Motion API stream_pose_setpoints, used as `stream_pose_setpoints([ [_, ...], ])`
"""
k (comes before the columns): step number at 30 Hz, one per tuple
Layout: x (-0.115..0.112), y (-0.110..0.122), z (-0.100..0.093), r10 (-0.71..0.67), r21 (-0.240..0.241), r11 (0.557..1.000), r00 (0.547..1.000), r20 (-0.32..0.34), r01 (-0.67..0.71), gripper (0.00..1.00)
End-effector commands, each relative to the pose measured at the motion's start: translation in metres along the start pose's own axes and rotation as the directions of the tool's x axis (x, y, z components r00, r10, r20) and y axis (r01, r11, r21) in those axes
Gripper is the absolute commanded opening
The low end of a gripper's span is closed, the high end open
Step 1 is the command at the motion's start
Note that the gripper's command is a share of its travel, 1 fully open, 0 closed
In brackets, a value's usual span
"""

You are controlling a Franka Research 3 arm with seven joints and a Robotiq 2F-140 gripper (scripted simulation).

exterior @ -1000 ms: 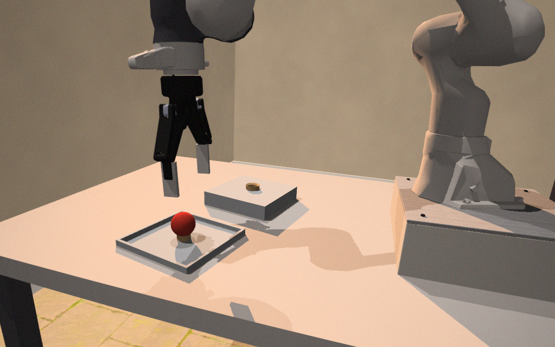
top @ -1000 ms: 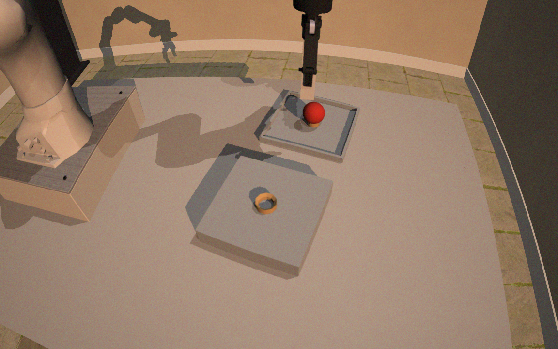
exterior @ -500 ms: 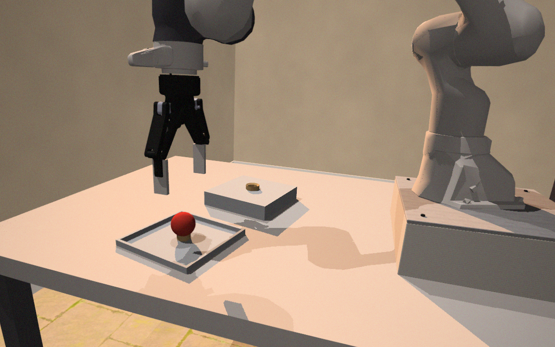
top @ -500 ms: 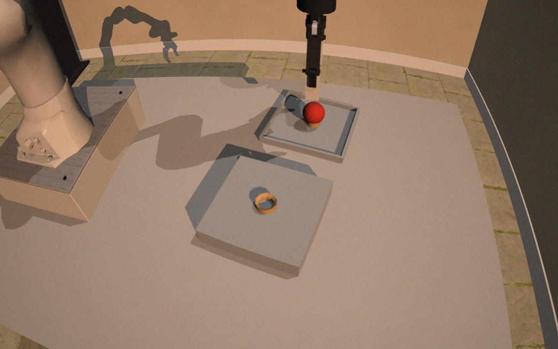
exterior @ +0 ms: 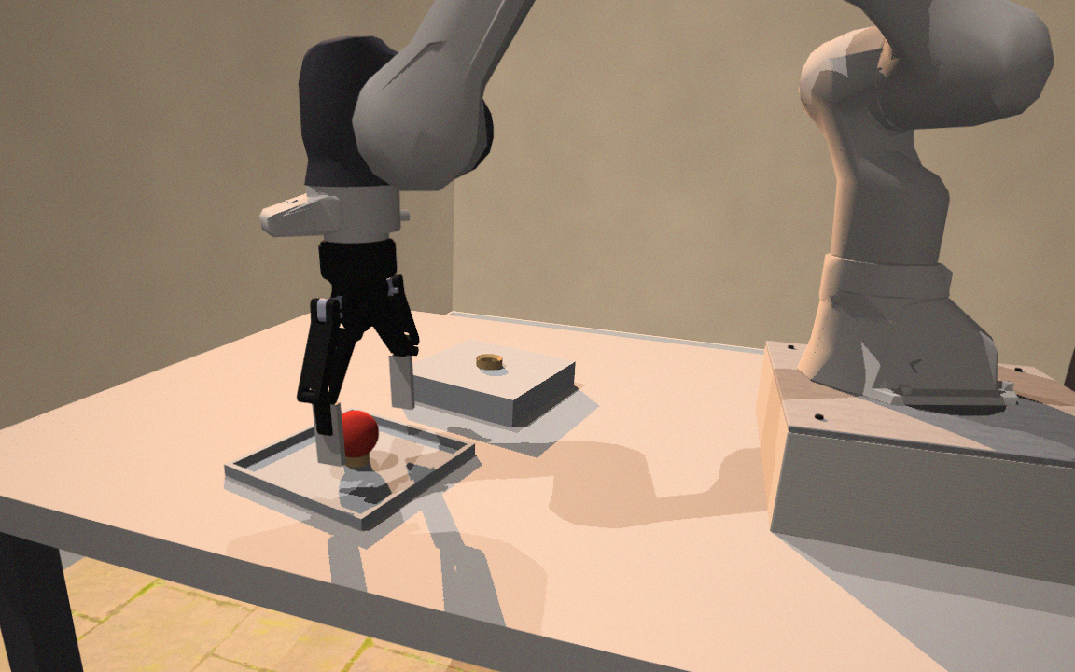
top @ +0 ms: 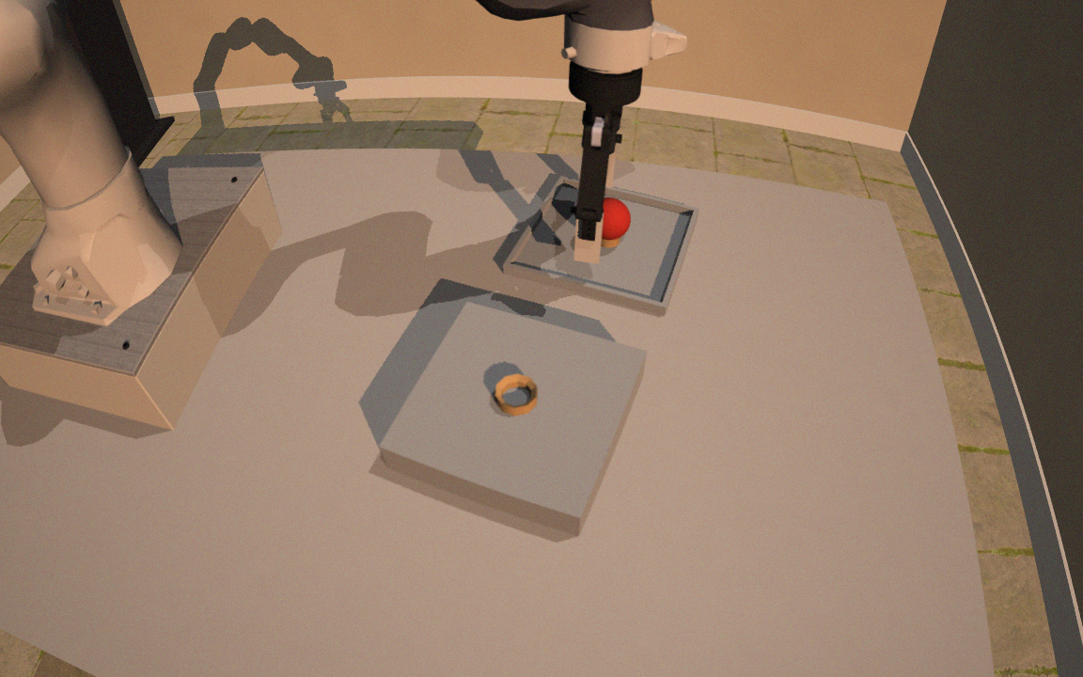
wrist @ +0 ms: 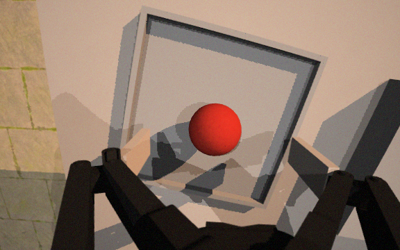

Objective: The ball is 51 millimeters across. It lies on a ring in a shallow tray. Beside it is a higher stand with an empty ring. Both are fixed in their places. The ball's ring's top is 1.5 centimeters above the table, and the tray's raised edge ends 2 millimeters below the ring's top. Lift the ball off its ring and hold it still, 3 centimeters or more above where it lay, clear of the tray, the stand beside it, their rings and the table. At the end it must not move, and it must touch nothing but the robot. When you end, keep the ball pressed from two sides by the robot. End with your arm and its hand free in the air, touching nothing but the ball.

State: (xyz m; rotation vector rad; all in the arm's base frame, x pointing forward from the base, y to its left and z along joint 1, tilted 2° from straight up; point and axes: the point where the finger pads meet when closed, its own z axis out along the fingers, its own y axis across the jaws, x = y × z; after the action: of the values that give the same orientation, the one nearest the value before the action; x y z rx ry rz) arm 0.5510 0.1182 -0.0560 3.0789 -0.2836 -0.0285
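Hovering above the ball (exterior: 359,431) with jaws spread wide and empty, both pads about level, still well above the tray (exterior: 267,461). Ball seated on its ring (exterior: 356,460). Best centred first, pads level at mid-ball above the rim, then squeezed and raised straight off the tabletop (exterior: 649,535).
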Motion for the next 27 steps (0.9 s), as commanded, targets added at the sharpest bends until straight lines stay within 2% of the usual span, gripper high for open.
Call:
stream_pose_setpoints([
  [1,0.0158,-0.0065,0.0098,-0.018,0.021,1.000,0.999,-0.038,0.019,1.00],
  [12,0.0158,-0.0065,0.0098,-0.018,0.021,1.000,0.999,-0.038,0.019,1.00],
  [13,0.0158,-0.0065,0.0098,-0.018,0.021,1.000,0.999,-0.038,0.019,0.00],
  [27,0.0158,-0.0065,0.0098,-0.018,0.021,1.000,0.999,-0.038,0.019,0.00],
])
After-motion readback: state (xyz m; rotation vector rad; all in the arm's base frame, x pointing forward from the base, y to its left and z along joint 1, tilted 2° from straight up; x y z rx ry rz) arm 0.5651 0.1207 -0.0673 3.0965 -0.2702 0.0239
